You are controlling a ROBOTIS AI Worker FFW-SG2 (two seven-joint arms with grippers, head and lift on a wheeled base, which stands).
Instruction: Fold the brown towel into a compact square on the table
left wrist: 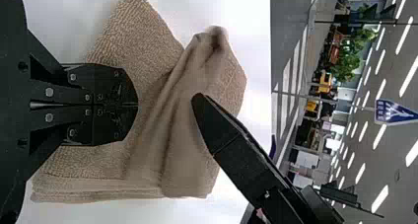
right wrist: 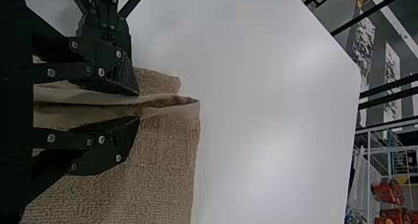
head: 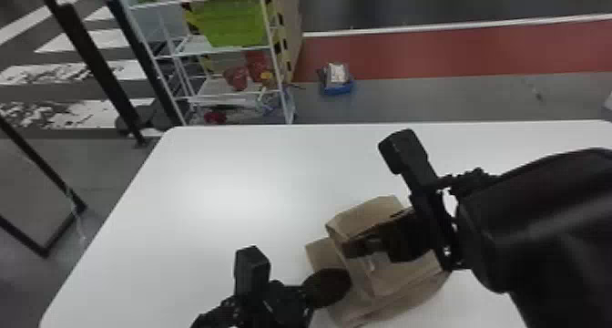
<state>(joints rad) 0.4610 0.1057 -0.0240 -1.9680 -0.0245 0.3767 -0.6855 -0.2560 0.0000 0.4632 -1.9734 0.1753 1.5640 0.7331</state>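
One brown towel [head: 364, 215] lies folded and rumpled on the worktop [head: 200, 190], and we lose part of it beneath both grippers. In the head view, the right gripper [head: 353, 248] and its arm cover the towel's right side, and the left gripper [head: 340, 284] hides some of the near left part; the near edge is hard to make out. From the left wrist, we see that gripper's fingers together over the towel (whether they pinch any cloth, we cannot tell). In the right wrist view, the fingers stand a little apart with a raised fold between them, though we cannot tell how firmly it is held.

Beyond the worktop we find a white rack [head: 237, 51] with a green bin [head: 237, 22], and a blue tray [head: 337, 89] on the floor. Each gripper's body stands between us and the cloth.
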